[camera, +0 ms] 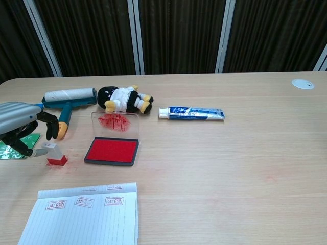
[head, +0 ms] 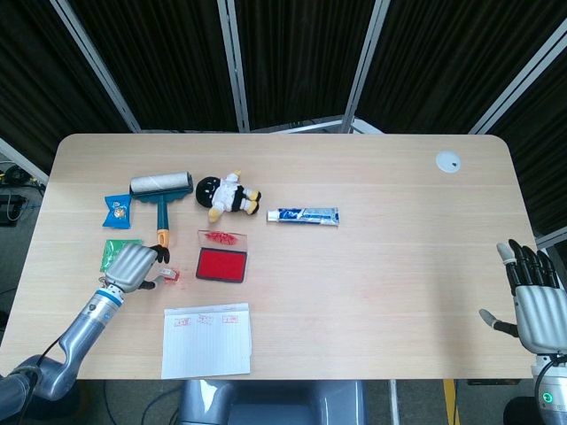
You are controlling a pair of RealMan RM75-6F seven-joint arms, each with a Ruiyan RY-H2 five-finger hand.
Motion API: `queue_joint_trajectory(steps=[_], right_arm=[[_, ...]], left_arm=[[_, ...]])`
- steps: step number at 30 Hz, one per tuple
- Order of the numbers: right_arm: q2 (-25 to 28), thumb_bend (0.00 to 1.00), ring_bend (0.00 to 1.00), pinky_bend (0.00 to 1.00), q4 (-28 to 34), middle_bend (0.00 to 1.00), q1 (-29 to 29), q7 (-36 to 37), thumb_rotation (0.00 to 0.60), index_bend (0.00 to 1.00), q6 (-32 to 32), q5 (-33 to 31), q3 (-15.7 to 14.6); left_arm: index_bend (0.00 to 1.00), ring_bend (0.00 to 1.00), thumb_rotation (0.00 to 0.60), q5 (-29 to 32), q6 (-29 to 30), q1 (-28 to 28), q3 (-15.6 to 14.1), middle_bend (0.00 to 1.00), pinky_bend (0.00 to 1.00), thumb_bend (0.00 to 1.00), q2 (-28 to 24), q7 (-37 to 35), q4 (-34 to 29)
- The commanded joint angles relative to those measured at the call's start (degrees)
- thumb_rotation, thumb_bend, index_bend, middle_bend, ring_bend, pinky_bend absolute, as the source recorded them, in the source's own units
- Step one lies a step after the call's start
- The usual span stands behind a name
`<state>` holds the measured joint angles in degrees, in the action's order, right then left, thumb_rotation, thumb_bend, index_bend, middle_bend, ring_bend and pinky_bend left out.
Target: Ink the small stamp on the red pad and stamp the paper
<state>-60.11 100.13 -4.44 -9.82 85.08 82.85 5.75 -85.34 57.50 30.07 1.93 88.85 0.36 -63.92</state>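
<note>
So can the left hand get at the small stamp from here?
Probably yes: the left hand is right beside the small stamp, fingers arched over it, nothing between them.

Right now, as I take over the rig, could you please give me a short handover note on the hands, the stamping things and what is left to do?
Left hand: at the small stamp, fingers curled over it and the thumb tip at its top; a firm grip is not clear.
Right hand: open, idle at the table's right edge.
The stamp stands upright on the table, left of the open red ink pad. The lined paper lies near the front edge and carries three red prints along its top.
Left: secure the stamp, ink it, stamp the paper.
</note>
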Motion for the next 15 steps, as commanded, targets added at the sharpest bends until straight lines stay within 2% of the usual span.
queue_joint_trajectory(steps=[1, 15], right_arm=[[0.0, 0.00, 0.00, 0.00, 0.0, 0.00, 0.0, 0.0, 0.600, 0.00, 0.0, 0.0, 0.0], [-0.1, 0.00, 0.00, 0.00, -0.3, 0.00, -0.2, -0.1, 0.600, 0.00, -0.5, -0.6, 0.0]], left_arm=[[0.45, 0.78, 0.600, 0.1, -0.1, 0.1, -0.1, 0.46, 0.84, 0.23, 0.1, 0.2, 0.0], [0.46, 0.78, 0.600, 0.6, -0.7, 0.9, -0.5, 0.48, 0.84, 0.24, 0.8, 1.0, 0.5]])
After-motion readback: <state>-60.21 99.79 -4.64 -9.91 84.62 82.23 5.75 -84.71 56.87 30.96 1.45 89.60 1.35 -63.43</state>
